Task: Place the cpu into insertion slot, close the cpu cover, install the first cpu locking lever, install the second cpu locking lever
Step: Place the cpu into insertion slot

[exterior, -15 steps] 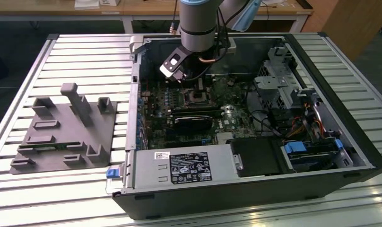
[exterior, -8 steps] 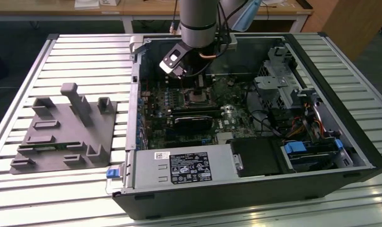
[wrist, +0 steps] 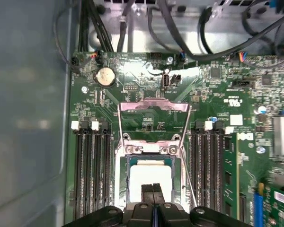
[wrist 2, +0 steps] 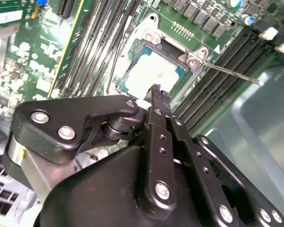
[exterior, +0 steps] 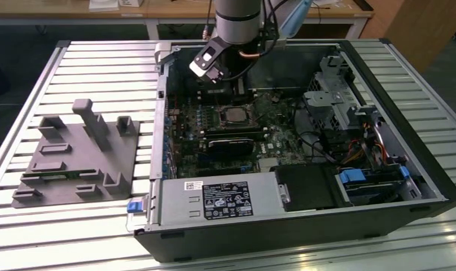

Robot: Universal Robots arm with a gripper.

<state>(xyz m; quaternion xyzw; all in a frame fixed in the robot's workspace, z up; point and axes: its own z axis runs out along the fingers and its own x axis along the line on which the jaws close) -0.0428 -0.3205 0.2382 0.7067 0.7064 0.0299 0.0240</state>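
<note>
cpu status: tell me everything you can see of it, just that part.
The cpu is a small flat square chip with a pale silver-grey metal top, bright with glare, and a thin green edge around it. It lies flat, top face up, seated squarely in the insertion slot, with its top left bare. The pincer, shut, hangs right over it in the first wrist view. Whether the tips touch it cannot be told.

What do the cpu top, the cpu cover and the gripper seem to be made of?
The cpu: metal top, likely, pale grey with a dull sheen that glares under the light. The cpu cover: thin sheet metal, it seems, silvery and reflective along its frame. The gripper: matte black, screwed links; painted metal or hard plastic, the look leaves it open.
</note>
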